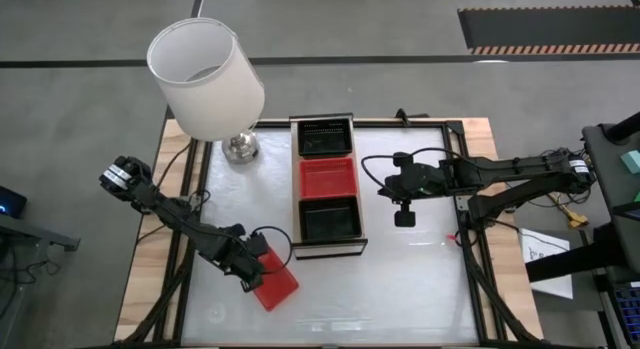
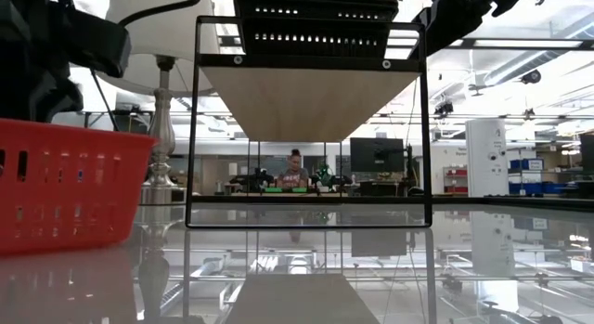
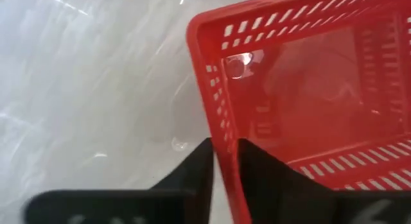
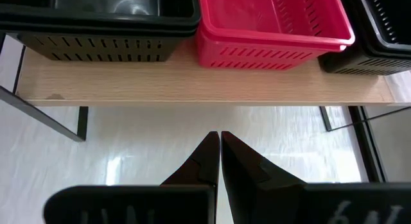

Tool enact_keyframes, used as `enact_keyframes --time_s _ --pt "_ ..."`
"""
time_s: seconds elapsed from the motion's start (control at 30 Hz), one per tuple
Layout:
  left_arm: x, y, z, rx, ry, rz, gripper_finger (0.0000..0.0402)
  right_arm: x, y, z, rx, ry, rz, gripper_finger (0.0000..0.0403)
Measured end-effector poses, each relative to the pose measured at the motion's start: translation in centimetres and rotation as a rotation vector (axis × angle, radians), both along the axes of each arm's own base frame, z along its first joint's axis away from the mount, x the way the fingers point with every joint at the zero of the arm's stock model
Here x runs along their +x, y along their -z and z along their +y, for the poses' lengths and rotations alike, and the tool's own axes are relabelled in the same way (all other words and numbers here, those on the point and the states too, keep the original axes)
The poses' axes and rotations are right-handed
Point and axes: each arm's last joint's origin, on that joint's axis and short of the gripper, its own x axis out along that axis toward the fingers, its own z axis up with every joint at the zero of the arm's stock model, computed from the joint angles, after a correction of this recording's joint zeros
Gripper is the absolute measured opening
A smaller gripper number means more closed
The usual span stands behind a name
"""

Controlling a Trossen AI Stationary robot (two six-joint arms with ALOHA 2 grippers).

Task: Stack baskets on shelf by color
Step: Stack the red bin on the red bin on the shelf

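Observation:
A loose red basket sits near the table's near-left part, with my left gripper shut on its wall. The shelf stands mid-table on a dark raised frame. On its board rest, by their bottoms, a black basket at the far end, a red basket in the middle and a black basket at the near end. My right gripper hovers shut over the table, right of the shelf and facing it. My left gripper pinches a side wall of the loose red basket near a corner, at its rim. One finger is outside the wall and the other inside. The fingers come slanting down from the table's left. The basket stays upright, its bottom at the tabletop.
A lamp with a white shade and metal foot stands at the far left, close to the shelf's far end. Glossy white tabletop lies open to the right of and in front of the shelf. A person sits at a desk in the room beyond.

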Motion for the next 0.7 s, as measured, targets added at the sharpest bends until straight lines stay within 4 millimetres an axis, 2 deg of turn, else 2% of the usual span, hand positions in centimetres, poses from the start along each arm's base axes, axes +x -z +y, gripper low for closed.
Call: enact_keyframes --time_s 0.1,0.27,0.37,0.57,0.7 --pt "-0.1 0.2 0.1 0.002 -0.007 0.006 0.0012 0.0 0.1 0.0 0.002 0.002 0.003 0.0009" --pt "-0.1 -0.5 0.0 -0.020 -0.022 -0.014 0.0003 0.0 0.2 0.0 0.002 0.003 0.007 0.0009" --pt "-0.3 -2.5 0.0 -0.068 -0.018 -0.084 0.0002 -0.1 0.3 0.0 0.002 0.003 0.011 0.0009" --pt "-1.5 -8.0 0.4 -0.187 0.001 -0.287 0.0001 -0.1 0.3 0.0 0.002 0.003 0.015 0.0009" --pt "-2.5 -11.2 1.0 -0.179 0.049 -0.472 0.0001 -0.1 0.3 0.0 0.001 0.002 0.016 0.0009"
